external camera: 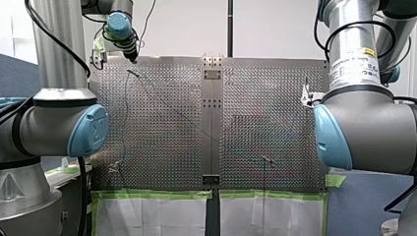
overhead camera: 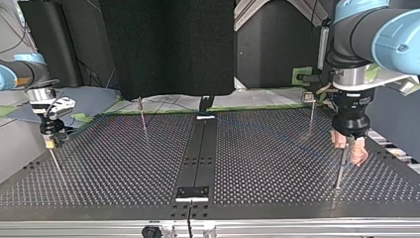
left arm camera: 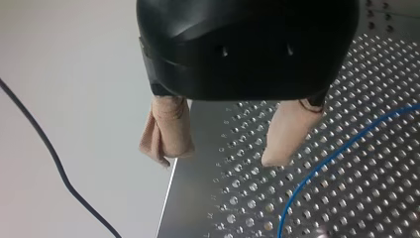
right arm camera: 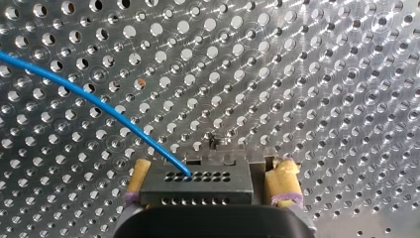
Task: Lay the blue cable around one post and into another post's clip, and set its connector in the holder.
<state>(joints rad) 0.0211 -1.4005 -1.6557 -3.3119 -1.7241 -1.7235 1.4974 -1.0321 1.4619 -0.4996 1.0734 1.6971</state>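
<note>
Hard to make out: in the front view the blue cable is only a faint thread across the counter, and I cannot trace its path around any post there.
Cut off: the right wrist view shows only the tips of the yellow pads, and the tool body hides the connector's rear.
Blocked: in the front view both arms' elbow joints cover the counter's edges at 9 and 3 o'clock.
Cable look: thin, bright blue, in a smooth curve lying close over the perforated metal.
Cable place: one end enters the connector. Another stretch runs beside my left tool, apart from its pads.
Connector: a dark, flat block with rows of small holes, level between the yellow pads.
Right tool: my right tool pinches the connector by its two sides, low over the counter, at 9 o'clock in the top view.
Left tool: black body with beige pads spread apart and nothing between them. It sits over the counter's edge, at 11 o'clock in the front view.
Posts: in the top view a thin post stands just under my left tool at 3 o'clock. Two far posts rise towards 12 o'clock.
Around: a dark centre strip splits the counter, green tape lines its 6 o'clock edge in the front view, and a black cord hangs off the counter beside my left tool.
</note>
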